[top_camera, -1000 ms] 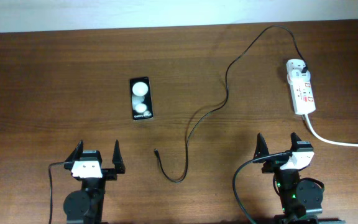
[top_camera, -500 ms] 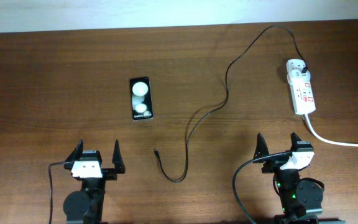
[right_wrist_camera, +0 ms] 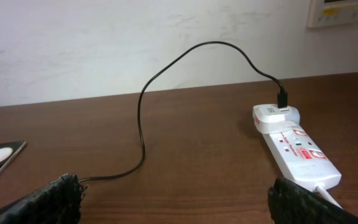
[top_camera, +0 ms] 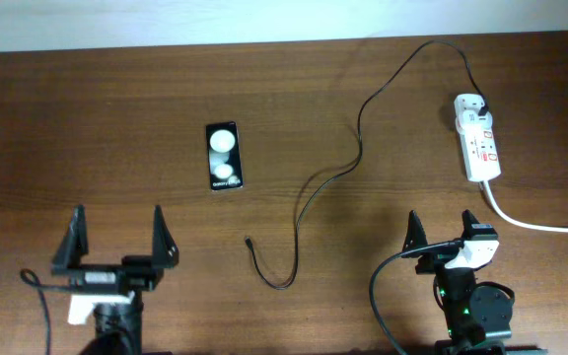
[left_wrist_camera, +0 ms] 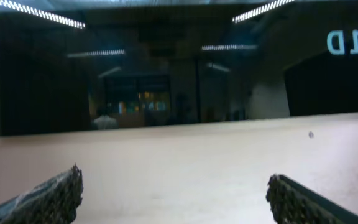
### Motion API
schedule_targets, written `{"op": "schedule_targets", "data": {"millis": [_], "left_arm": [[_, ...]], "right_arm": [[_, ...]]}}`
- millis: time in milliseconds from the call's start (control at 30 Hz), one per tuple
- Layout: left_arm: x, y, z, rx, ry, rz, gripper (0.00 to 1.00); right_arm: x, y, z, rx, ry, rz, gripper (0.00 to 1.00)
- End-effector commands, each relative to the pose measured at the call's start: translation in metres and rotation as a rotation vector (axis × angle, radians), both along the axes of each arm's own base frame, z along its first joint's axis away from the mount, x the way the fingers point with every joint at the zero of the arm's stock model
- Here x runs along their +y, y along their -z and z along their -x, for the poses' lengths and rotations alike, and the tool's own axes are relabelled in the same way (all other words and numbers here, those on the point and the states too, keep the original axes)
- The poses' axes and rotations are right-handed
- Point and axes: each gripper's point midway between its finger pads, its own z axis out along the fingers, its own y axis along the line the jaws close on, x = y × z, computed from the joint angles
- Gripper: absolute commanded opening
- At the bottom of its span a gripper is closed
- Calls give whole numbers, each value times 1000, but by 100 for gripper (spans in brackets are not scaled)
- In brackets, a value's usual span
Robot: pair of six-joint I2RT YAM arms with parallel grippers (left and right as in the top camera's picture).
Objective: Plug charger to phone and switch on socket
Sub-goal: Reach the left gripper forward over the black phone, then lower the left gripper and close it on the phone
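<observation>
Overhead view: left gripper [top_camera: 116, 240] and right gripper [top_camera: 442, 232] stand wide, empty. The charger [top_camera: 304, 202] lies loose on the bench [top_camera: 87, 118], connector tip [top_camera: 248, 239] near the phone [top_camera: 224, 157], far end at the socket [top_camera: 478, 148]. Step: initial reach. Next: a fine pinch just behind the tip.

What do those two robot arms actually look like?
The left gripper and right gripper are black, each with two pointed triangular jaws with rough dark faces. The right arm carries a white block, a looping black cable and a green light; the left shows a white part too.
</observation>
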Motion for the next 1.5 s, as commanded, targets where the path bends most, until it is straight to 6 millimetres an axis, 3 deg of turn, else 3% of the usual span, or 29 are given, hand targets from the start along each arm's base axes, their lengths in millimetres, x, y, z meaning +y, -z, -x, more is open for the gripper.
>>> {"op": "schedule_targets", "data": {"millis": [0,133,233,300,367,400,500,600,733,867,967,1300,1467], "left_arm": [[-2,-60,-14,66,-2,-25,99],[-4,-93,-62,448,24,16,99],[-18,-83,-86,768,91,26,99],[-42,-51,-93,1046,202,39,99],[-59,-27,-98,1167,287,40,99],[-61,-17,-104,1200,289,40,99],[-62,35,-124,1398,280,56,99],[-64,66,-146,1482,276,64,99],[-61,127,-182,1616,22,149,99],[-104,184,-211,1676,13,97,99],[-103,231,-220,1772,-72,217,99],[-84,328,-228,1890,-290,199,99],[-84,349,-231,1911,-277,150,99]], "right_arm": [[-4,2,0,3,22,-6,99],[-4,2,0,3,22,-6,99],[-4,2,0,3,22,-6,99],[-4,2,0,3,22,-6,99],[-4,2,0,3,22,-6,99],[-4,2,0,3,22,-6,99],[-4,2,0,3,22,-6,99],[-4,2,0,3,23,-6,99],[-4,2,0,3,22,-6,98],[-4,2,0,3,22,-6,99],[-4,2,0,3,22,-6,99],[-4,2,0,3,22,-6,99],[-4,2,0,3,22,-6,99]]}}
